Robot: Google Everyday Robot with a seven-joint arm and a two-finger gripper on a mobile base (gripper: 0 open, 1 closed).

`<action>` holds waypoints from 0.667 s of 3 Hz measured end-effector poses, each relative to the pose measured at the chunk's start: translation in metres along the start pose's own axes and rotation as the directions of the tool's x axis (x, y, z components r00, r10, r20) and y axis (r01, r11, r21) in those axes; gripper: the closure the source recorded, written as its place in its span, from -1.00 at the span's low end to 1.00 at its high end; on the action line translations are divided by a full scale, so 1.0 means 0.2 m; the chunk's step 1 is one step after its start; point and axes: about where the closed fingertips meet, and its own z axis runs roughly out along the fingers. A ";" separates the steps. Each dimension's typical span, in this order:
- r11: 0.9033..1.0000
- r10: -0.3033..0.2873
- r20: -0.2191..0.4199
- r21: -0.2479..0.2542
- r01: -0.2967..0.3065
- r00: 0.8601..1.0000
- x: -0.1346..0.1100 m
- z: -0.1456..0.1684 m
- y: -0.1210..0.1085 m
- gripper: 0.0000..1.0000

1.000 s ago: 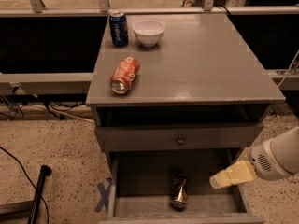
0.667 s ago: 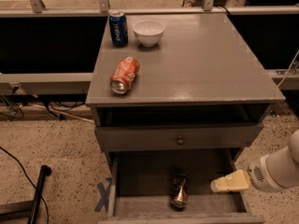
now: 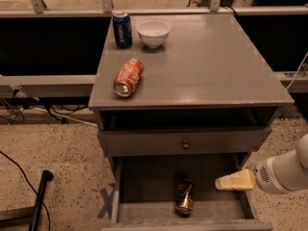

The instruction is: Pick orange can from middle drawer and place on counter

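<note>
the counter (image 3: 207,66) is sitting above the middle drawer (image 3: 149,177), broad and grey, carrying a red can (image 3: 128,77) lying on its side, a white bowl (image 3: 153,33) and a blue can (image 3: 122,29) standing toward its far left. none of those is what the robot is after.

the middle drawer itself is standing pulled well out at the bottom of the cabinet, below a shut drawer front with a knob (image 3: 185,144). the robot arm (image 3: 284,173) is reaching in from the drawer's right side.

the gripper (image 3: 222,182) is hovering over the drawer's right half, pointing left across it. over the last second it has been sinking a little and creeping inward from the drawer's right wall, so the approach looks underway rather than finished. i cannot tell whether it is open or closed, but it is holding nothing.

the orange can (image 3: 184,197) is lying near the front middle of the drawer floor, where it has been lying all along, clear of the gripper and lower than it. i am judging that the grasp is yet to come: the gripper needs to go further left and down before anything is lifted to the counter.
</note>
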 end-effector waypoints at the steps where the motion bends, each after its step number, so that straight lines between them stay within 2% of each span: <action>1: 1.000 0.014 -0.065 0.012 -0.013 0.998 -0.02 0.10 0.01 -1.00; 2: 0.993 0.119 -0.126 0.043 -0.114 0.985 0.05 0.32 -0.05 -1.00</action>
